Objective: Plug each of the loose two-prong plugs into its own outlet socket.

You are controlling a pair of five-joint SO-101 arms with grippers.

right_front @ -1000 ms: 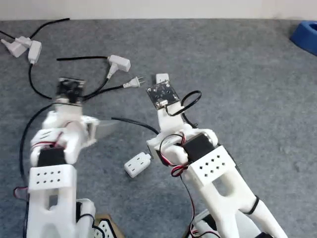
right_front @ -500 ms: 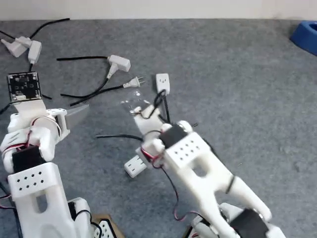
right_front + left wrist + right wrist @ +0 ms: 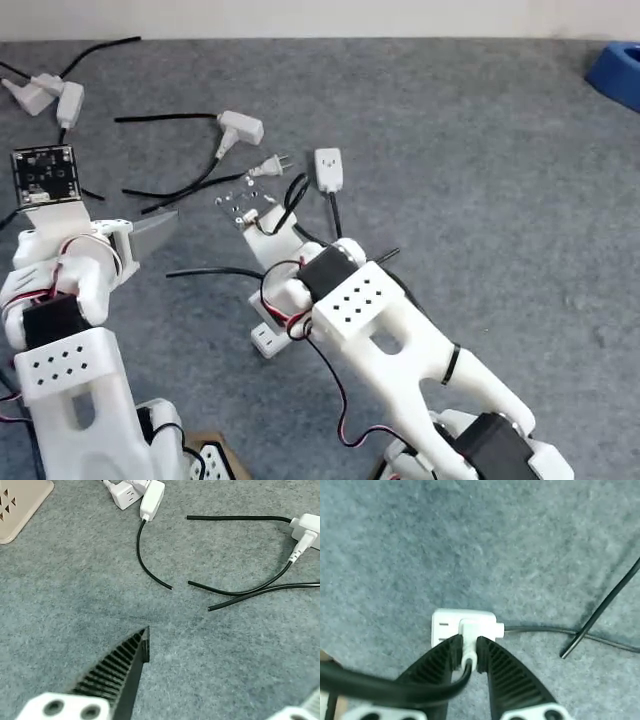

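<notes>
My right gripper (image 3: 468,641) is shut on a white two-prong plug (image 3: 480,628) that sits against a white outlet block (image 3: 442,627); its black cord (image 3: 540,630) trails away over the carpet. From above, the right arm (image 3: 350,300) covers most of that outlet block (image 3: 264,341). A loose plug (image 3: 268,166) lies beside a free white outlet (image 3: 328,168) farther back. My left gripper (image 3: 225,665) hangs open over bare carpet at the left, near several loose cord ends (image 3: 210,607).
A plug and adapter pair (image 3: 240,127) lies at the back centre, another pair (image 3: 45,95) at the far left. A blue container (image 3: 615,70) sits at the back right corner. A tan perforated board (image 3: 20,500) lies near the left arm.
The right arm has shifted a little left and down near the outlet block, carrying its plug and cord. The left arm shifted left, then stayed still.
</notes>
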